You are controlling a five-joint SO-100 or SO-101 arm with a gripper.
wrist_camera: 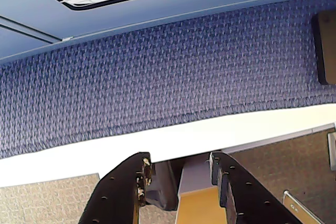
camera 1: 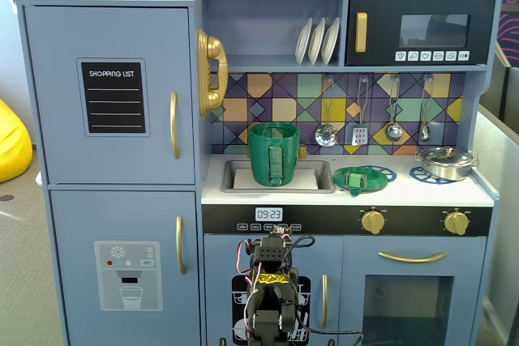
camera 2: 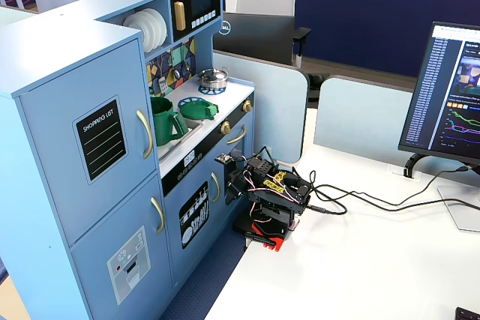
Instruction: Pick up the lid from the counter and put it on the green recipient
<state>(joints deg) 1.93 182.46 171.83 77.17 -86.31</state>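
Observation:
The green lid [camera 1: 358, 178] lies flat on the white counter, on a blue burner ring to the right of the sink; it also shows in the other fixed view [camera 2: 200, 109]. The tall dark-green recipient [camera 1: 273, 154] stands upright in the sink, its strap handle facing front, and shows in the other fixed view too [camera 2: 163, 119]. My arm [camera 1: 274, 285] is folded low in front of the kitchen, well below the counter [camera 2: 270, 192]. In the wrist view my gripper [wrist_camera: 180, 163] is open and empty, pointing at the blue carpet and the table's white edge.
A silver pot [camera 1: 445, 161] with its lid sits on the right burner. Ladles and utensils [camera 1: 361, 123] hang on the back wall above the counter. The kitchen's lower doors [camera 1: 413, 289] face the arm. Cables [camera 2: 352, 200] and a monitor [camera 2: 450, 103] are on the white table.

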